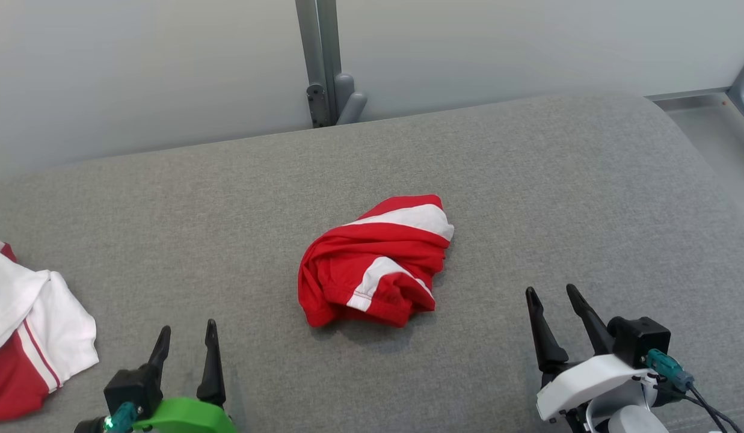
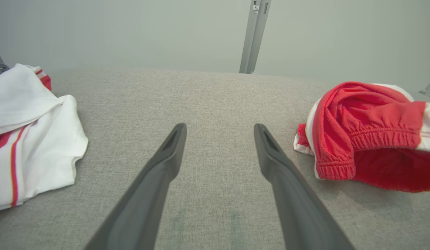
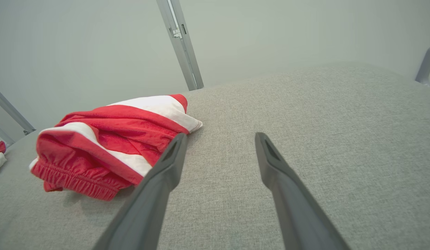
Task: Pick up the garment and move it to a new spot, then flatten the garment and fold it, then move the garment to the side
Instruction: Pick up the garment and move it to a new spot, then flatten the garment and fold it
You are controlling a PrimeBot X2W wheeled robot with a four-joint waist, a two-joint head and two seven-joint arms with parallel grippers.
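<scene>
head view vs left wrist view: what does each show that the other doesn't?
Head view, not left wrist: the right gripper, open, and the left arm's green wrist housing. Left wrist, not head: the gathered elastic band on the crumpled red-and-white shorts. Both: the shorts, the white red-striped garment, the open left gripper, the grey cushion, the metal post.

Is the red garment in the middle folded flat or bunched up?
Bunched up. The red garment sits in a rumpled heap on the grey surface, its elastic waistband curled over and stripes twisted.
</scene>
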